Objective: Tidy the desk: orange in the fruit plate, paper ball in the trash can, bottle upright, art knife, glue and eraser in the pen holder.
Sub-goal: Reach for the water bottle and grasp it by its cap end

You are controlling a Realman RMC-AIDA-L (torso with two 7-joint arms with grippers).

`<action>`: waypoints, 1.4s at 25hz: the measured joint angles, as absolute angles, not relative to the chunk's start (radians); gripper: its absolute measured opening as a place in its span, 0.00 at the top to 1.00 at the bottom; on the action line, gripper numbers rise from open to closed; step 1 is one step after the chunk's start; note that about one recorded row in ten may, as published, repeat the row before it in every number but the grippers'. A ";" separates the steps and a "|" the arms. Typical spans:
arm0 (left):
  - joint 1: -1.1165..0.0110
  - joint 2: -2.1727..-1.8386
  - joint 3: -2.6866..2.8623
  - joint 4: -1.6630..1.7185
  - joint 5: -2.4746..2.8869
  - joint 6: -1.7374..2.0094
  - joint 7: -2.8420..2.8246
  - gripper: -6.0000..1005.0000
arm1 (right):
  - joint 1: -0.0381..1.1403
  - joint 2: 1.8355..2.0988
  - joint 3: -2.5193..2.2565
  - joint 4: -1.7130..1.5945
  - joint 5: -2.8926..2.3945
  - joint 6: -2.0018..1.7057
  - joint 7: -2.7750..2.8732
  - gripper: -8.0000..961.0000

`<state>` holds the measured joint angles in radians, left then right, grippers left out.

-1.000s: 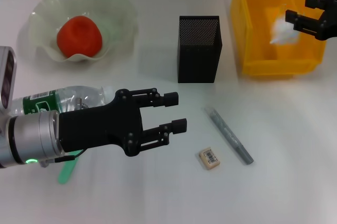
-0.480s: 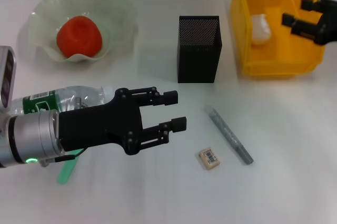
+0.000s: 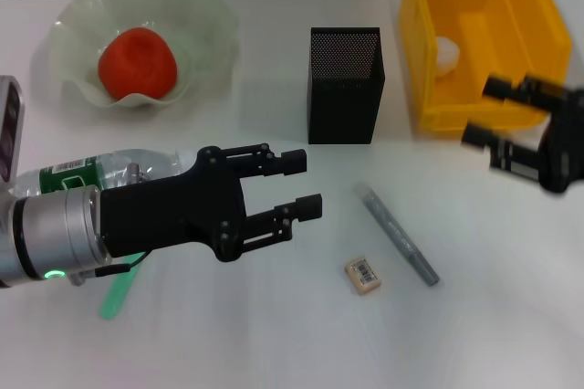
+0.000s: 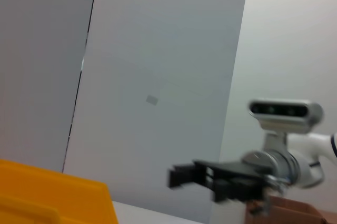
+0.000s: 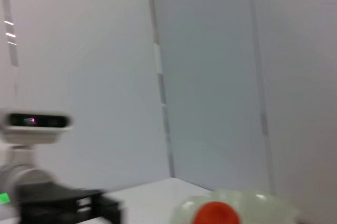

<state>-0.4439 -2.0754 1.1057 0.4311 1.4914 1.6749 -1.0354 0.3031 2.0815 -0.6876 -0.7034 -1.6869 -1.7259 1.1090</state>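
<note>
1. The trash can (image 3: 429,60), a rigid yellow plastic bin, sits just behind my right gripper (image 3: 482,113), whose fingers stand apart and hold nothing. The paper ball (image 3: 444,53) lies inside the bin; I judge that job done.

2. The fruit plate (image 3: 205,19), pale green with a scalloped rim, sits well beyond my left gripper (image 3: 297,184). It looks like glass and I judge it fragile, so I leave it alone. The orange (image 3: 137,62) rests in it already.

3. The bottle (image 3: 109,170) lies on its side beneath my left arm, behind the left gripper's released, empty fingers. Clear thin plastic: I expect it to be light, smooth and inclined to roll or dent. I would take it across the body near the green label, not squeezing hard.

4. The pen holder (image 3: 344,86), stiff black mesh, stands beyond the left gripper and to its right. It may tip if knocked.

5. The art knife (image 3: 398,235), a slim grey bar, lies flat on the desk between the two grippers, nearer the left one. Stiff and low; I would pinch its mid-length across the narrow width.

6. The glue (image 3: 115,296), a light green stick, pokes out under my left arm. Probably light and smooth.

7. The eraser (image 3: 362,275) lies just beside the knife. Small and probably grippy; I would grip its short sides.
</note>
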 joint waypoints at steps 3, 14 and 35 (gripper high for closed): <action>-0.445 -2.075 1.106 0.432 1.477 1.674 -1.035 0.46 | 0.280 2.083 -0.689 -0.622 -1.693 -1.787 1.019 0.32; -0.453 -2.079 1.099 0.430 1.442 1.646 -1.035 0.46 | 0.261 2.081 -0.680 -0.409 -1.694 -1.773 0.876 0.32; -0.398 -2.060 1.067 0.642 1.346 1.450 -1.336 0.46 | 0.277 2.081 -0.690 -0.312 -1.693 -1.716 0.875 0.32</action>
<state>-0.3983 -2.0595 1.0674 0.6416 1.3460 1.4497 -1.3362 0.2773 2.0813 -0.6902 -0.3116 -1.6935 -1.7162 0.8748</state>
